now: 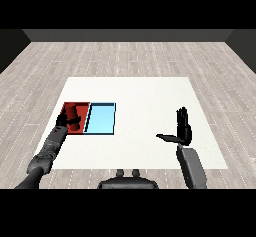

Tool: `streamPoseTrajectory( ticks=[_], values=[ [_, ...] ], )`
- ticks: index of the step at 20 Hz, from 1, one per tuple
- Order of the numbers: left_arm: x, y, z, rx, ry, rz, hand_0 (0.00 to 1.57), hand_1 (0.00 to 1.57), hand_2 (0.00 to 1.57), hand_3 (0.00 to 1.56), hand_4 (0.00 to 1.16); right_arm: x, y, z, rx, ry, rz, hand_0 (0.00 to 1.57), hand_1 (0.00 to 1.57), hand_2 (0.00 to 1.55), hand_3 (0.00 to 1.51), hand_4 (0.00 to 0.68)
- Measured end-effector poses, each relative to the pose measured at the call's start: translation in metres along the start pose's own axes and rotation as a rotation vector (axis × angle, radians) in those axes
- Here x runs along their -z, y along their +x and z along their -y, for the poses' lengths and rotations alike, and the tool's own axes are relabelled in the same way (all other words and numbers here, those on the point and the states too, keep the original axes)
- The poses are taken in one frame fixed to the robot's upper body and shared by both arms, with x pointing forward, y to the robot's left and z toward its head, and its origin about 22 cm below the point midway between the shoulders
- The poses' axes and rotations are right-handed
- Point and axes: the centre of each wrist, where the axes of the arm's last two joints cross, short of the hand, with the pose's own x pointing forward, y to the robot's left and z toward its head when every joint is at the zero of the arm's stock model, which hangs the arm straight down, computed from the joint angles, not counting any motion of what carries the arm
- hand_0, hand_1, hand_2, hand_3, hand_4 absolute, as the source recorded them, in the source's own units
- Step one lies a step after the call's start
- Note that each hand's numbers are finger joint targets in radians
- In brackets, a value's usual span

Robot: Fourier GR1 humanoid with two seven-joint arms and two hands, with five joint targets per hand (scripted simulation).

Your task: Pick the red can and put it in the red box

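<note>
- Bench [140, 88]: white top, standing on a grey plank floor [125, 56]. Both trays lie at its left side.
- Red tray [66, 109]: set side by side with the light blue tray [101, 119] and touching it along one edge. The red tray is the outer one, nearest the bench's left edge.
- Left robot hand [72, 117]: positioned over the red tray, with its grey forearm coming up from the lower left corner. The dark hand covers much of the tray floor.
- Red can: can be made out as a separate thing. Red shows around and beneath the left robot hand, but the can stands out from the tray itself. The fingers are curled round the can.
- Right robot hand [183, 128]: held above the right part of the bench, well apart from both trays. Fingers straight and pointing upward, thumb spread out to the left; it holds nothing.
- Light blue tray: nothing visible inside it.
</note>
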Motion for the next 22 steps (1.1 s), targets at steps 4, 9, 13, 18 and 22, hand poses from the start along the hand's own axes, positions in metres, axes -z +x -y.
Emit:
streamPoseTrajectory(
  ticks=[4,9,13,18,22],
  values=[
    [0.001,-0.005,-0.002,0.053,-0.06,-0.012,0.0,0.0,0.0,0.0,0.64,0.004,0.006,-0.001,0.013,0.006,0.019,0.0,0.0,0.0,0.0,0.0],
    [0.004,-0.005,-0.008,0.19,-0.115,-0.052,0.0,0.0,0.0,0.0,0.0,0.002,0.011,0.001,0.022,0.018,0.035,0.0,0.0,0.0,0.0,0.0],
    [0.007,0.001,-0.014,0.189,-0.128,-0.111,0.0,0.0,0.0,0.0,0.0,-0.001,0.012,0.004,0.04,0.011,0.041,0.0,0.0,0.0,0.0,0.0],
    [0.008,0.002,-0.018,0.024,-0.032,-0.034,0.0,0.0,0.0,0.0,0.0,-0.004,0.012,0.01,0.042,0.028,0.055,0.0,0.0,0.0,0.0,0.0],
    [0.01,0.025,-0.016,-0.257,0.031,0.178,0.0,0.0,0.0,0.0,0.0,-0.002,0.014,0.008,0.06,0.037,0.06,0.0,0.0,0.0,0.0,0.0]
  ],
)
